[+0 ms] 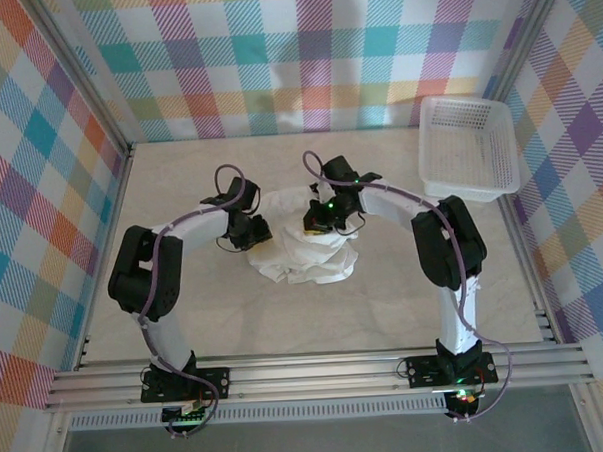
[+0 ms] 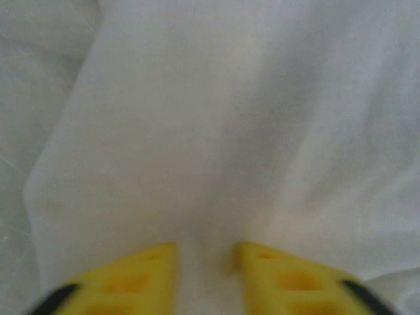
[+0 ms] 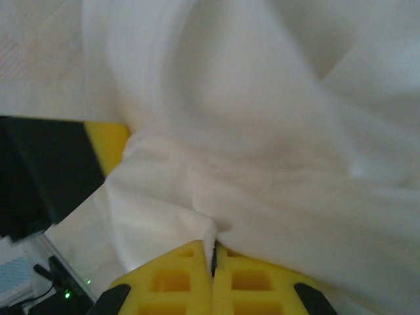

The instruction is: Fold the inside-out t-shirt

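My left gripper (image 2: 207,252) is down on the left side of the inside-out t-shirt (image 1: 308,256), and its fingers (image 2: 138,275) stand narrowly apart with a ridge of white cloth filling the slot between them. I judge that a pinch still closing on one fold, not on a whole handful; from the pinch a soft crease runs away across the fabric. I am taking it low and at the edge because a crumpled shirt has to be pulled wide before any fold can be laid.

The shirt itself lies as a bunched heap in the middle of the table (image 1: 215,310), between my two wrists, with its lower folds spilling toward my bases. No sleeve, hem or collar can be told apart, so the folding proper has not begun; this is the spreading step.

My right gripper (image 3: 213,246) is on the upper right of the heap, jaws pressed fully together with cloth drawn to a tight point at the tips. The fabric fans out from there in taut pleats, which tells me the grip is bearing some pull. Two holds on opposite sides will let me draw the heap apart.

The white mesh basket (image 1: 465,192) stands well apart at the far right corner, out of my way
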